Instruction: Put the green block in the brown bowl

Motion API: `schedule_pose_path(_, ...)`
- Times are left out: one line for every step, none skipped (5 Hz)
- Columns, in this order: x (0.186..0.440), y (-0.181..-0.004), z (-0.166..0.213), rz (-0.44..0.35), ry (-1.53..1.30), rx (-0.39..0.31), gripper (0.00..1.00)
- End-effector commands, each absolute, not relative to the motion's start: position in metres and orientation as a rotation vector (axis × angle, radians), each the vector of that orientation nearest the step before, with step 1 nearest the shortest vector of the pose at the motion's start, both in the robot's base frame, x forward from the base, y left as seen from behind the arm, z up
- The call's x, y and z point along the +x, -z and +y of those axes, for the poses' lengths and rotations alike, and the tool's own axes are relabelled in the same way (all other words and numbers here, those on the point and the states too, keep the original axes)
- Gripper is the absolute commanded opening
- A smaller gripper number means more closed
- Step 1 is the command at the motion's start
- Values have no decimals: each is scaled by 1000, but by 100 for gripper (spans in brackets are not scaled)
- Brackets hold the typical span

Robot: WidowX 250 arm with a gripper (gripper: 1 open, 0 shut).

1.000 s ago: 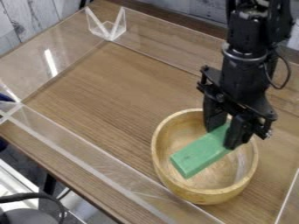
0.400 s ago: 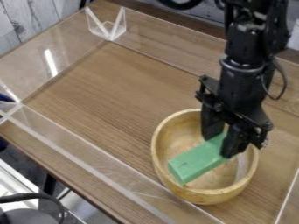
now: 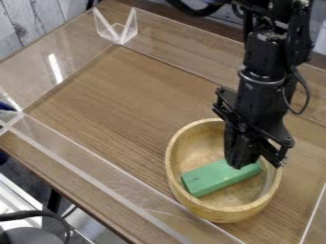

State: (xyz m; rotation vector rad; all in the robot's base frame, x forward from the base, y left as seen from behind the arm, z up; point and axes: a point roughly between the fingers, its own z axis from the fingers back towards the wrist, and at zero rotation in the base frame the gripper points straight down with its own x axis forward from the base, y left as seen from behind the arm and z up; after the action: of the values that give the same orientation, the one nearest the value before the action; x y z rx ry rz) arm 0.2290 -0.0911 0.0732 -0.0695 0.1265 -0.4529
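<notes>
Block in bowl
The block rests in the bowl; gripper at its 1 o'clock end, grip unclear. Next: open the gripper, lift clear.

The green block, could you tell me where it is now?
The green block lies inside the brown bowl, lower right of the camera view, under the gripper.

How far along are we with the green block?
Nearly done: the green block lies inside the brown bowl, low near its floor. In hand: the tool is at the block's far end; whether it grips it is unclear. Left: confirm release and lift the tool clear of the bowl.
</notes>
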Motion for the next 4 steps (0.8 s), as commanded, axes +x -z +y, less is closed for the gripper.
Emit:
schedule_pose_path(236,-89,-92,74,446,-84,100)
schedule_pose_path(237,-96,-90,63,440,-88,100)
schedule_pose_path(238,-107,-89,38,427,-83,100)
schedule_pose_path(242,-135,-82,-28,401,-77,100)
